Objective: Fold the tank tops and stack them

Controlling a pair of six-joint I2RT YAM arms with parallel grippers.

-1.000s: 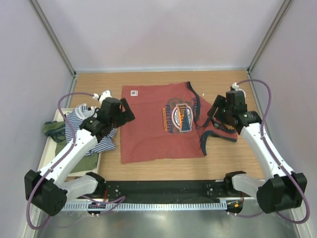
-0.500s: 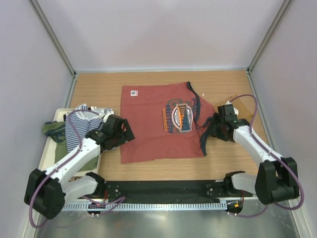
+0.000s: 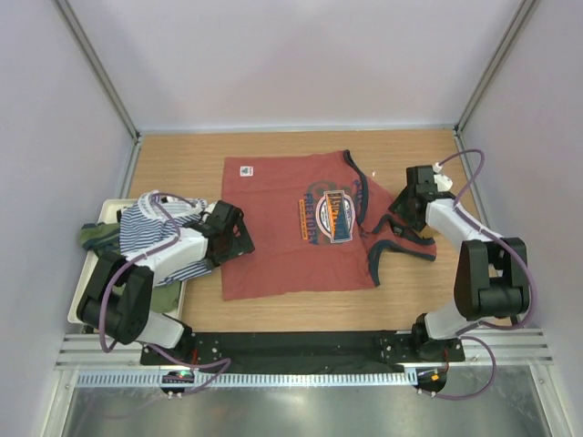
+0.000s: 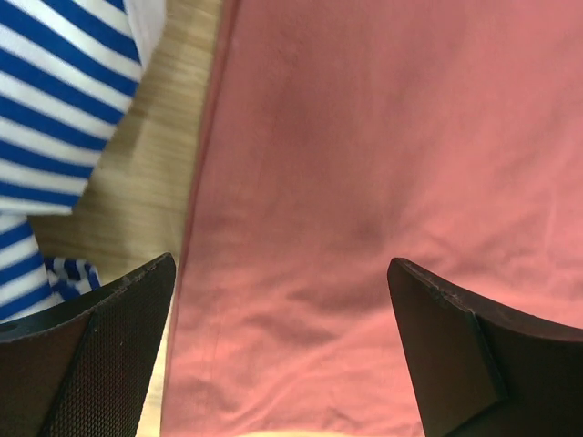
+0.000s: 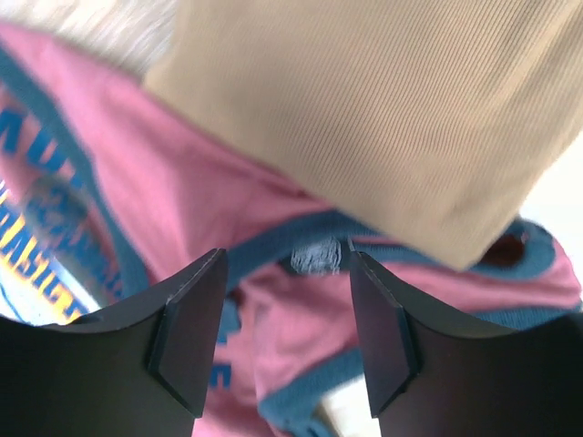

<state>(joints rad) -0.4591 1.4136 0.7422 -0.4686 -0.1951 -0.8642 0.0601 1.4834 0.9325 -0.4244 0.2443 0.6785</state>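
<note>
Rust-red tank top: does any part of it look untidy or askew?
Yes. The rust-red tank top lies mostly flat on the table, but its navy-trimmed straps at the right end are bunched and twisted, close to the right gripper.

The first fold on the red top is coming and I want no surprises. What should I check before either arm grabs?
1. Red top body spread flat, graphic up: ok.
2. Its straps laid out flat: not ok, bunched at the right.
3. Left fingers open over its left edge: ok.
4. Right fingers open over the straps: ok.
5. Striped top apart from it: ok, bare table between.
</note>
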